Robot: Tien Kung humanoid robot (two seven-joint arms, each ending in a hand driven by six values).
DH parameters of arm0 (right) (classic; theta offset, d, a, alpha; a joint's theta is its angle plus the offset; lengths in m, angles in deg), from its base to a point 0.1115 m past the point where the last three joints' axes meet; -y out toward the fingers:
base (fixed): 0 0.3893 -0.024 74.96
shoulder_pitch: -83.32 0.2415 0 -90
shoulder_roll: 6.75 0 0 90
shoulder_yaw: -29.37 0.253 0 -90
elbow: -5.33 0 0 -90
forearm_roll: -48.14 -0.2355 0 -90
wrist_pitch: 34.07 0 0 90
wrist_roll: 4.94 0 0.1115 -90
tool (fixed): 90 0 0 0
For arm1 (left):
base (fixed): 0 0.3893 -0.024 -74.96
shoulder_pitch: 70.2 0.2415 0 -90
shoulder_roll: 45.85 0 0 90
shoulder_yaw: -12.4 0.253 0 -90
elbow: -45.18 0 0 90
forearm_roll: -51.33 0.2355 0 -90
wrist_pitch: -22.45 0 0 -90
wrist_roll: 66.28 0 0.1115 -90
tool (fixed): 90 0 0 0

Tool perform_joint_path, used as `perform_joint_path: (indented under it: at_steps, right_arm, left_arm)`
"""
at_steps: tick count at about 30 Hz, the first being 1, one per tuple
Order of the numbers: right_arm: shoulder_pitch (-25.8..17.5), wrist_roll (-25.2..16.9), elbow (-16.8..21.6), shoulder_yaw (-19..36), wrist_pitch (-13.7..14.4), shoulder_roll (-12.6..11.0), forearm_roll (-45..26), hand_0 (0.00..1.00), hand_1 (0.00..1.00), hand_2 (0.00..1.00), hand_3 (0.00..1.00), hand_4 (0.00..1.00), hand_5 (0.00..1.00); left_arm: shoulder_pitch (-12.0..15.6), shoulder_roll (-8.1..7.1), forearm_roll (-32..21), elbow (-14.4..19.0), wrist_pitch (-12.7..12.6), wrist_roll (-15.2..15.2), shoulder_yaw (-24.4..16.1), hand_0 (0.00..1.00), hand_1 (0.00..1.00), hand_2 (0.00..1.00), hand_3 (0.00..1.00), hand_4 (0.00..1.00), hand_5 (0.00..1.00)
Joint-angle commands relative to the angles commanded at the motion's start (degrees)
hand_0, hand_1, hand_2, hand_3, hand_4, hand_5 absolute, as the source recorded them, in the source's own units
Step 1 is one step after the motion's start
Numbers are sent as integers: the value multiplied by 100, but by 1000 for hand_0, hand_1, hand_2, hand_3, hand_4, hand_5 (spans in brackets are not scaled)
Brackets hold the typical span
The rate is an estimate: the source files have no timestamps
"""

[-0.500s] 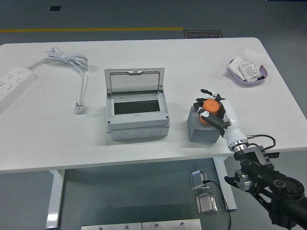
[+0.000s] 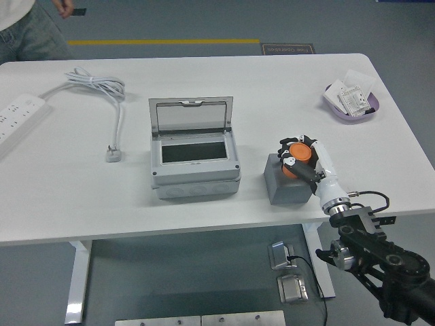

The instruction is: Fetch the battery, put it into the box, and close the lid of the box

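An orange cylindrical battery (image 2: 297,152) sits on top of a grey block (image 2: 287,183) right of centre. My right hand (image 2: 299,157) has its fingers curled around the battery, still at the block's top. The grey box (image 2: 194,178) stands at the table's centre, its lid (image 2: 191,114) raised upright at the back and its dark inside showing. My left arm is out of view.
A white power strip (image 2: 19,113) with a coiled cable (image 2: 95,85) and plug (image 2: 113,153) lies at the left. A purple dish (image 2: 351,102) with white packets sits at the far right. A person stands at the top left corner (image 2: 27,30).
My right hand's fingers have closed tighter around the battery. A person has come into view at the top left corner.
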Motion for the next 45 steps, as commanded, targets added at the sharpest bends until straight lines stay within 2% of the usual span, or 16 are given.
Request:
perform_joint_path:
  at_steps: [3, 4, 15, 16, 23, 27, 35, 41, 45]
  right_arm:
    - [2, 45, 5, -11, 17, 1, 33, 152, 254, 297, 308, 2, 2]
    - [1, 48, 11, 0, 24, 1, 46, 167, 234, 280, 260, 2, 2]
    - [103, 18, 308, 291, 265, 1, 322, 175, 235, 266, 271, 2, 2]
    - [126, 31, 339, 299, 292, -2, 363, 105, 231, 269, 262, 2, 2]
    - [321, 136, 465, 312, 427, -24, 584, 104, 228, 268, 255, 2, 2]
    - [471, 337, 526, 261, 471, -27, 850, 104, 228, 268, 255, 2, 2]
    - [984, 1403, 764, -18, 339, 82, 2089, 106, 230, 266, 252, 2, 2]
    - [1494, 2321, 853, -476, -28, 232, 3134, 105, 225, 262, 251, 2, 2]
    - [1873, 2887, 759, -841, -211, 414, 3734, 105, 225, 262, 251, 2, 2]
  left_arm:
    - [0, -9, 13, -1, -2, 3, -9, 731, 760, 693, 677, 556, 309]
    - [1, -9, 10, -2, -2, 3, -2, 731, 760, 694, 677, 560, 311]
    - [8, -2, -128, -10, -10, 5, 181, 731, 761, 696, 677, 561, 311]
    - [7, -2, -154, -10, -10, 7, 208, 731, 761, 699, 677, 566, 315]
    - [5, 15, -199, -7, -8, -3, 270, 731, 761, 701, 678, 569, 319]
    - [10, 21, -196, -6, -5, -12, 273, 731, 761, 701, 678, 569, 319]
    - [19, 14, -161, -8, 2, -29, 235, 732, 761, 704, 679, 571, 326]
    - [33, 0, -54, -15, 7, -69, 119, 732, 761, 704, 679, 573, 333]
    - [40, -14, 53, -19, 13, -109, 13, 732, 761, 704, 679, 573, 333]
